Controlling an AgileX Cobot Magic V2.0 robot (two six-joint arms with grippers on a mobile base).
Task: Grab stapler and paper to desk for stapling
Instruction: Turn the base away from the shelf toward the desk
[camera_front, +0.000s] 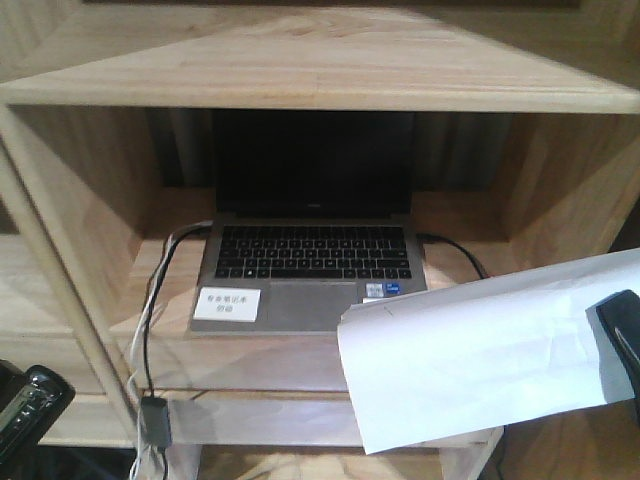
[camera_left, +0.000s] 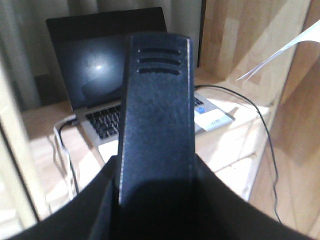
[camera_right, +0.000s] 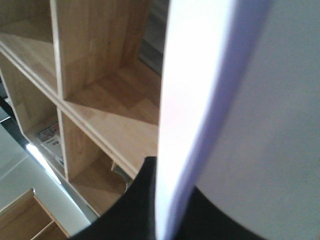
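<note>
The black stapler (camera_left: 156, 110) fills the middle of the left wrist view, standing up between the jaws of my left gripper (camera_left: 155, 170), which is shut on it. In the front view that gripper (camera_front: 30, 410) shows as a dark shape at the bottom left corner. The white paper (camera_front: 480, 350) hangs in the air at the lower right, in front of the shelf edge. My right gripper (camera_front: 620, 340) is shut on its right end. In the right wrist view the paper (camera_right: 225, 100) runs edge-on between the jaws (camera_right: 170, 175). The desk is out of view.
A light-wood shelving unit (camera_front: 300, 85) faces me. An open laptop (camera_front: 310, 250) with a white label (camera_front: 227, 304) sits in its middle compartment. Cables (camera_front: 150, 320) hang off the shelf's left front to a power adapter (camera_front: 153, 420). More wooden compartments (camera_right: 100, 65) lie beside the right arm.
</note>
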